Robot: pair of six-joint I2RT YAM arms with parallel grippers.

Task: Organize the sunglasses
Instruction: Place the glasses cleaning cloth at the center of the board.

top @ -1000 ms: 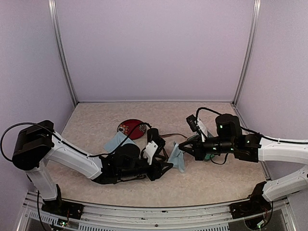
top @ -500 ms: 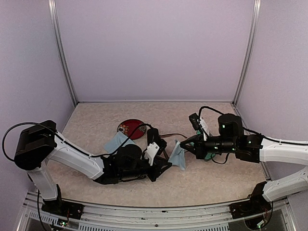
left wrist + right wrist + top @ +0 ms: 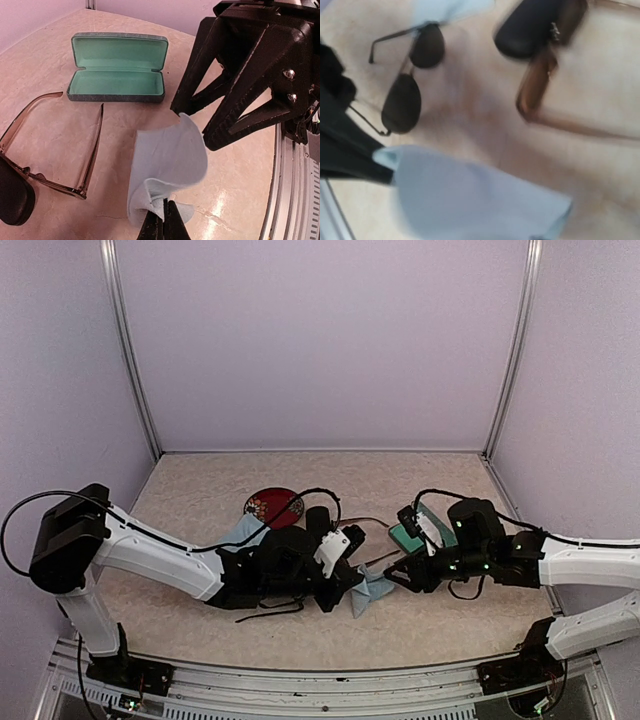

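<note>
- Far left on the counter [image 3: 450, 625], a second cloth [image 3: 238, 533] and a round red patterned object [image 3: 270, 504] lie behind the left arm. Neither gripper touches them.
- Just beside the left arm, on its near side, the black-framed sunglasses [image 3: 401, 102] lie flat with their thin arms unfolded. Nothing holds them.
- At centre, the left gripper [image 3: 162, 227] is pinched fully closed on a fold of the light-blue cloth [image 3: 170, 160], which stands up off the counter.
- Just beyond that cloth, the reddish-brown sunglasses [image 3: 92, 150] rest open on the counter. Their arms point toward the open case, with the tips near its front wall but apart from it.
- Right of the cloth, the right gripper [image 3: 192, 129] has its jaws spread. One fingertip sits at the cloth's upper corner, but nothing is clamped between the jaws.
- Furthest right, the open case [image 3: 117, 82] shows its green lining with nothing inside.
- Judged from this, the step in hand is dealing with the cloth, which the left gripper alone now carries. Neither pair is stowed yet.
- The next move probably calls for setting the cloth down clear of the frames. The free right gripper could then take the reddish-brown pair by a sturdy part, fold its arms and lay it in the case.
</note>
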